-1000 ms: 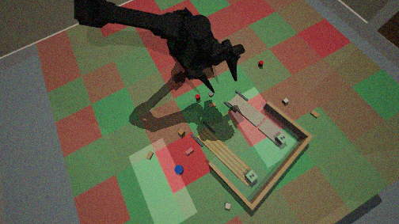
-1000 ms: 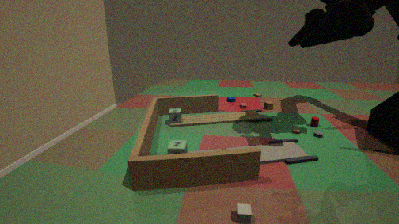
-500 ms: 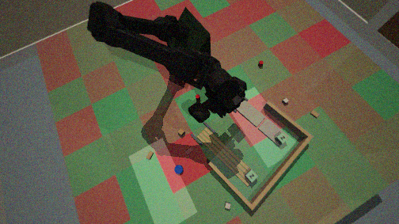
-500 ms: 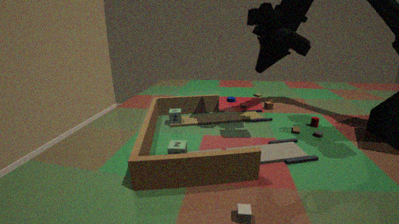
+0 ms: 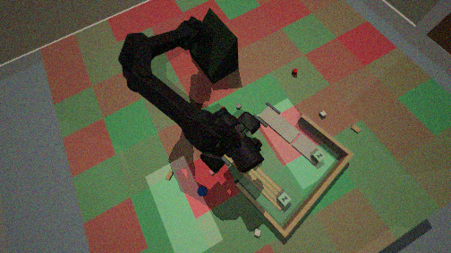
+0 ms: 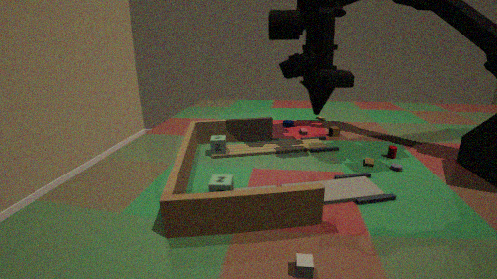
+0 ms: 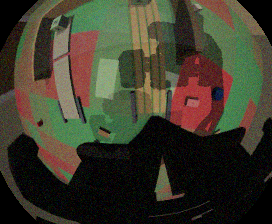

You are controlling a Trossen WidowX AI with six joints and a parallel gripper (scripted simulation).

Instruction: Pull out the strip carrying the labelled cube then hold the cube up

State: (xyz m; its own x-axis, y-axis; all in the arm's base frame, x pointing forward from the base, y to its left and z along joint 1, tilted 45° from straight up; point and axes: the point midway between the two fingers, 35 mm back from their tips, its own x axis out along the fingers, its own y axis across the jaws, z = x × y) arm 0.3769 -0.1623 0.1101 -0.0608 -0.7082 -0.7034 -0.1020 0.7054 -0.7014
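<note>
A grey-white strip [image 5: 279,123] [image 6: 352,189] [image 7: 67,85] shows a cross seam partway along. A pale cube [image 5: 318,156] [image 6: 221,182] [image 7: 59,23] with a letter like N or Z sits at its far end. Wooden slats [image 5: 269,187] [image 6: 247,150] [image 7: 142,30] lie side by side on the other side. A second cube [image 5: 284,199] [image 6: 218,144] with a similar letter sits at their far end. Shadow makes breaks in the slats hard to judge. My gripper [image 6: 317,113] [image 7: 154,119] is shut and empty, pointing down above the slats' near end; the arm hides its tips in the top view.
A low wooden frame [image 5: 315,196] [image 6: 247,214] [image 7: 43,50] surrounds the cube ends. Short dark rails [image 5: 273,107] [image 6: 376,198] [image 7: 133,106] flank the near ends. A blue piece [image 5: 202,190] [image 7: 217,93], a red cylinder [image 5: 294,71] [image 6: 391,152] and small blocks lie outside.
</note>
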